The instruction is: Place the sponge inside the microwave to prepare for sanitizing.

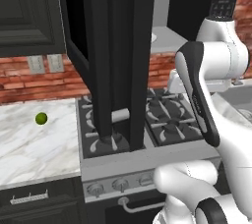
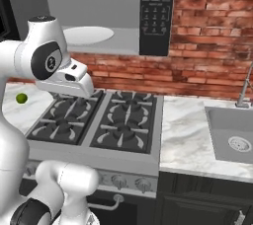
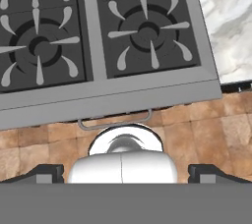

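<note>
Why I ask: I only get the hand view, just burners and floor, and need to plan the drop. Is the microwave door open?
Observer: Yes. The microwave hangs above the stove, and its door is swung wide out over the burners.
Operator: Anything inside?
Observer: A pale round plate lies on the light grey floor of the cavity.
Operator: And beside the stove?
Observer: A small green ball sits on the marble counter to the stove's left.
</note>
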Controlling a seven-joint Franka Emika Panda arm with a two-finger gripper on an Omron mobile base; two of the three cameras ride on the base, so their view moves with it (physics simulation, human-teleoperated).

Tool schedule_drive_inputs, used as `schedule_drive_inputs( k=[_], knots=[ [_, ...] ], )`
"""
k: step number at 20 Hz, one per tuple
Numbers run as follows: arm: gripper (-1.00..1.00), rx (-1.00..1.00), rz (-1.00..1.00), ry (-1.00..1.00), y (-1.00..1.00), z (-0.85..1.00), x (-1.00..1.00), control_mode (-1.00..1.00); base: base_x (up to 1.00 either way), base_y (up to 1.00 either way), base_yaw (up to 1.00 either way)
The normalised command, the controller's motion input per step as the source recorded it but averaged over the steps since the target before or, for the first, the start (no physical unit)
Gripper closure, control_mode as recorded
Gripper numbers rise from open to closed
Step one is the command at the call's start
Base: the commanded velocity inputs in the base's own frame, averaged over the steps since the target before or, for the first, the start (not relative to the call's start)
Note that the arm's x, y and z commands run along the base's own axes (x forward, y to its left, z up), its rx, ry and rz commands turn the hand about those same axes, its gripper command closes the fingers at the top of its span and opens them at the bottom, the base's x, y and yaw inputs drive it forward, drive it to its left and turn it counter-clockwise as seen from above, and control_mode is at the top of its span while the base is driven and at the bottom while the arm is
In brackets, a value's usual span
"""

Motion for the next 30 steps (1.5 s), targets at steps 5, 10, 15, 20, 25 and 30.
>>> schedule_drive_inputs(
  k=[5, 10, 15, 20, 25, 30],
  knots=[
    [-1.00, 0.00, 0.00, 0.00, 0.00, 0.00, 0.00, 1.00, -0.39, 0.00, -0.07],
    [-1.00, 0.00, 0.00, 0.00, 0.00, 0.00, 0.00, 1.00, -0.23, 0.00, -0.09],
    [-1.00, 0.00, 0.00, 0.00, 0.00, 0.00, 0.00, 1.00, -0.27, -0.10, -0.01],
    [-1.00, 0.00, 0.00, 0.00, 0.00, 0.00, 0.00, 1.00, -0.24, -0.22, -0.03],
    [-1.00, 0.00, 0.00, 0.00, 0.00, 0.00, 0.00, 1.00, -0.11, -0.46, -0.04],
    [-1.00, 0.00, 0.00, 0.00, 0.00, 0.00, 0.00, 1.00, -0.03, -0.78, -0.01]
  ],
)
